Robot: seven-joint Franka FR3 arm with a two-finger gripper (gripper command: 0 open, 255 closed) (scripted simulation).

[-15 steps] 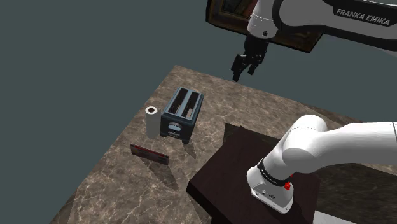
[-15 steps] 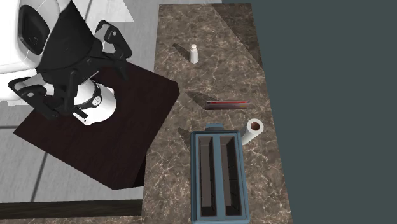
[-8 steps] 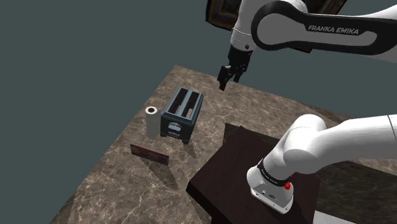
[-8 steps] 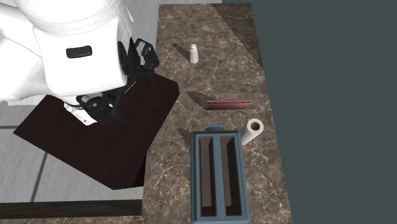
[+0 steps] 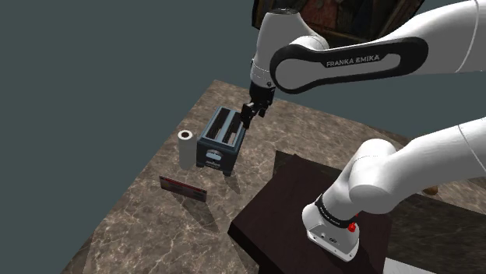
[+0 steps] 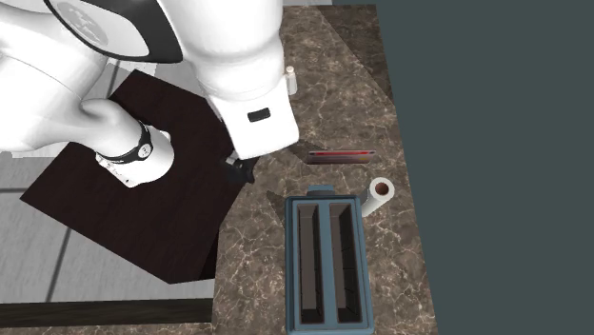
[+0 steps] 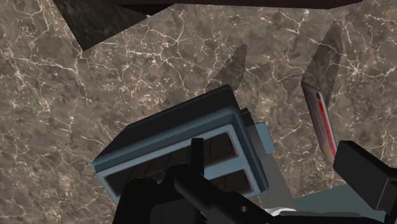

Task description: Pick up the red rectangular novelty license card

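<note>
Shift: in the shoulder view the all-black two-finger gripper (image 5: 251, 115) has swung from the right towards the left and dropped lower. It now hangs over the far end of the blue-grey two-slot toaster (image 5: 223, 140).
Meaning: this looks like the approach. The gripper is closer to the target but nothing is grasped, and the toaster lies between them, so the arm probably has to travel past it and then descend.
Card, place: the dark red rectangular card (image 5: 184, 188) sits on the brown marbled worktop (image 5: 148, 233), near the toaster's front end and apart from it.
Card, look: thin and long, it seems to stand on one long edge. From above it shows as a narrow red strip (image 6: 342, 156) casting a shadow. The wrist view shows a pale face with a red band (image 7: 320, 118); any lettering is too small to read.
Roll: a white paper roll (image 5: 185, 148) stands upright just beside the toaster, behind the card.
Fingers: in the wrist view they stand apart with nothing between them (image 7: 280, 197).
Grasp, as a guess: the fingers would likely need to straddle the card's thin upper edge.
</note>
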